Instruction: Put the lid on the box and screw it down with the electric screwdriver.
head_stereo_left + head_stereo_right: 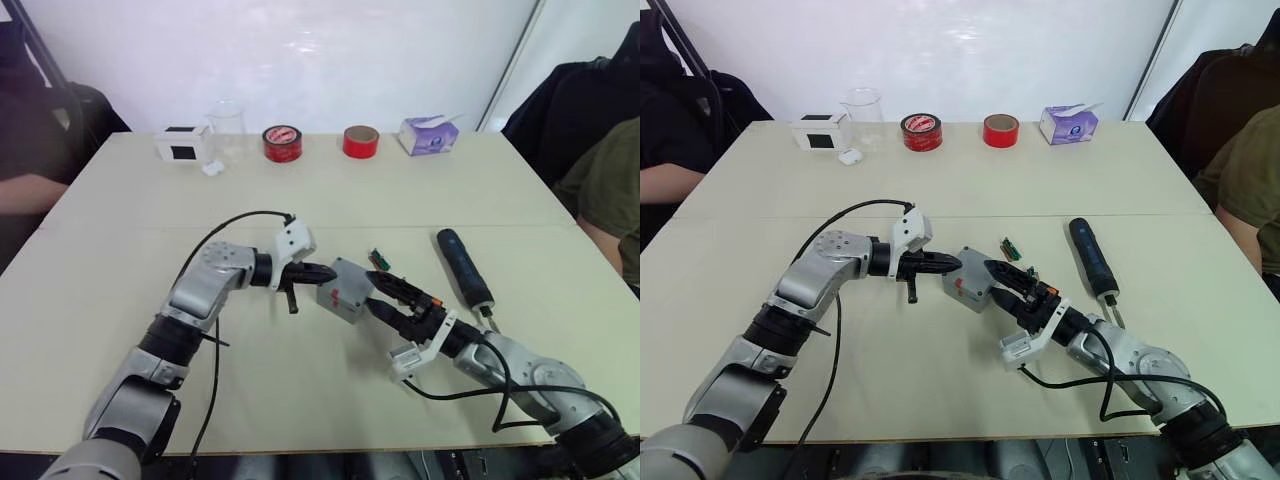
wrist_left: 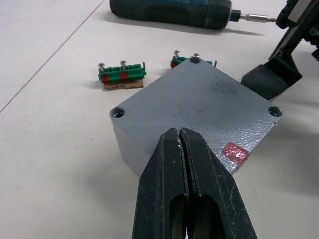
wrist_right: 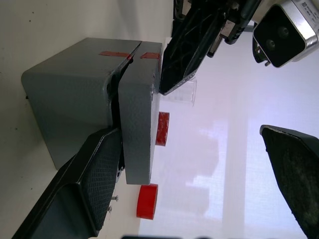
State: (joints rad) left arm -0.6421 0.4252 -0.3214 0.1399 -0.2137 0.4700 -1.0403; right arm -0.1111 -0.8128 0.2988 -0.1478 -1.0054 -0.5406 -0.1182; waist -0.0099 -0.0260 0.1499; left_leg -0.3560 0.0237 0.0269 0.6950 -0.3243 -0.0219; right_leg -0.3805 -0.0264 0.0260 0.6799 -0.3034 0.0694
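Both arms reach inward over the table (image 1: 120, 250). The left hand (image 1: 322, 271), fingers pressed together, touches the lid (image 2: 199, 102) sitting on the box (image 1: 343, 293). The right hand (image 1: 385, 295) spreads wide at the box's other side, and the electric screwdriver (image 1: 463, 267) lies just right.

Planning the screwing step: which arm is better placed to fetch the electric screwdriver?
Right. The electric screwdriver lies on the right claw's side; the left claw, shut, presses the lid.
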